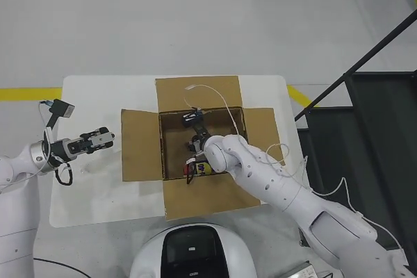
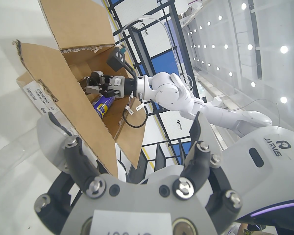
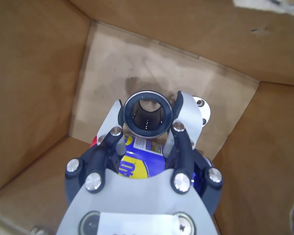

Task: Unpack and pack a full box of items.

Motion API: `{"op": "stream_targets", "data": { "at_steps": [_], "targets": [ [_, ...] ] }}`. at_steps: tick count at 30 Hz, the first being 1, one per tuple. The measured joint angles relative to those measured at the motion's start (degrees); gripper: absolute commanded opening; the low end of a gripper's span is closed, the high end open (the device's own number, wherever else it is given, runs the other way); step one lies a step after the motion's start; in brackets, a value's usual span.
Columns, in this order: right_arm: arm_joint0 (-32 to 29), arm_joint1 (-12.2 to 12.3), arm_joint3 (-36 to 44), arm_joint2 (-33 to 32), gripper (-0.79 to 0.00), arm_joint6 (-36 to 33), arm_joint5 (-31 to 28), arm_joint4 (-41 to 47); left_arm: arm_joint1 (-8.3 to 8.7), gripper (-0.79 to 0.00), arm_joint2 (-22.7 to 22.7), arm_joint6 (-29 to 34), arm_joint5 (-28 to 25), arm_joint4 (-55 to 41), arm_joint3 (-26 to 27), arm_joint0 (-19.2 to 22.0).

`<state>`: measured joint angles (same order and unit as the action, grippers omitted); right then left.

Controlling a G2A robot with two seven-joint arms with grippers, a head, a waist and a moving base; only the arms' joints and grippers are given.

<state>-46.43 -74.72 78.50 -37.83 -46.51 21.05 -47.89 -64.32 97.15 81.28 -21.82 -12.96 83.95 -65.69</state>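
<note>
— While the right claw (image 3: 149, 106) sits down inside the cardboard box (image 1: 142, 146), what has it got?

— It is clenched on a metal bearing sleeve (image 3: 147, 121). That is a dark-rimmed hollow cylinder, pinched between both fingers. I cannot tell whether it touches the box floor.

— Anything else in there?

— A blue and yellow spray can (image 3: 139, 160) lies on its side just under that claw, near the box wall closest to the robot.

— And the box itself?

— It stands on the white worktop (image 1: 90, 97) with all four flaps folded outward.

— The other arm?

— The left claw (image 1: 108, 137) hangs over the worktop just beside the box's left flap, fingers spread apart, gripping nothing.
</note>
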Motion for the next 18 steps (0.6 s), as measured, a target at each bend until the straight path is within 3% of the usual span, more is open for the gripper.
{"op": "stream_targets", "data": {
  "at_steps": [11, 18],
  "targets": [
    [-16.0, 6.8, 27.1, -17.7, -0.785, -9.7, -3.4, -9.6, 0.00, 0.000, 0.0, 0.0, 0.0, 0.0, 0.0, 0.0],
    [-26.0, 9.1, 37.6, -29.7, -0.785, -10.8, -6.5, -9.5, 0.00, 0.000, 0.0, 0.0, 0.0, 0.0, 0.0, 0.0]
  ]
}}
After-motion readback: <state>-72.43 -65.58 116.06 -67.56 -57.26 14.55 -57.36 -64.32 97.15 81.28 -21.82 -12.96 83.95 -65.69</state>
